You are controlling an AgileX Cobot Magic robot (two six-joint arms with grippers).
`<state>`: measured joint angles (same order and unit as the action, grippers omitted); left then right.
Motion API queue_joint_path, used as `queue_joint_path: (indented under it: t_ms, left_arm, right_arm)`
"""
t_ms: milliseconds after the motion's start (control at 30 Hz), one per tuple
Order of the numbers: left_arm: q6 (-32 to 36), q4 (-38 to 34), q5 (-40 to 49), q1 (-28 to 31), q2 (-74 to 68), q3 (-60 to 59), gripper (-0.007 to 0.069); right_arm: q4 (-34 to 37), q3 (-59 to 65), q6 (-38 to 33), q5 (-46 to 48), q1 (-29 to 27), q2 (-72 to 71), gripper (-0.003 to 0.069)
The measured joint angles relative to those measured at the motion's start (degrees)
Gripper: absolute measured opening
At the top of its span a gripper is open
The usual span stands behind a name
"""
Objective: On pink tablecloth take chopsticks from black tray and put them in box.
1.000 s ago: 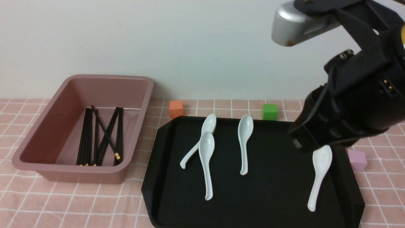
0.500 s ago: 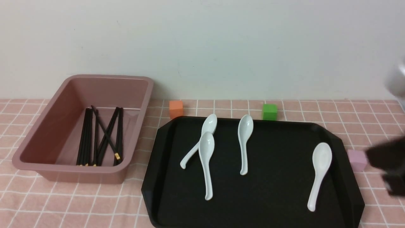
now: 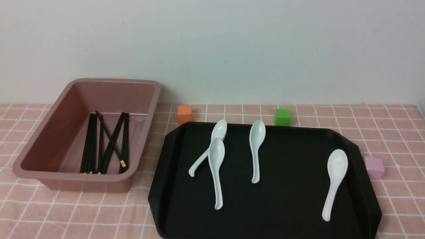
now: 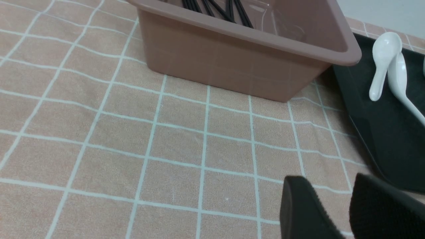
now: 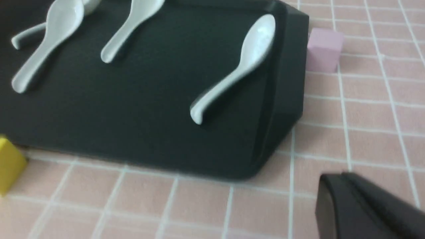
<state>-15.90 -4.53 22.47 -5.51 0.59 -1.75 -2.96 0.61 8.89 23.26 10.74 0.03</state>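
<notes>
Lying inside the box (image 3: 88,132), at about 9 o'clock from the black tray (image 3: 285,199), are all the chopsticks (image 3: 106,146), several crossed. The tray carries four white spoons (image 3: 333,182) only. Left gripper (image 4: 335,205): fingers (image 4: 302,209) apart, empty, above the pink tablecloth (image 4: 132,132). Right gripper (image 5: 362,205): blurred view, fingers closed.

chopsticks (image 3: 106,146) in box (image 3: 43,139) | box left of tray (image 3: 292,205) | spoons (image 3: 255,149) on tray
</notes>
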Motion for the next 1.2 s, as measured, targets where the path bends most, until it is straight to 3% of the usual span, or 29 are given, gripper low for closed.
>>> queue_joint_path:
  t_ms: [1200]
  left_arm:
    - [0.0, -0.1, 0.0, 0.0, 0.0, 0.0, 0.0239]
  right_arm:
    - [1.0, 0.1, 0.0, -0.5, 0.1, -0.6, 0.0046]
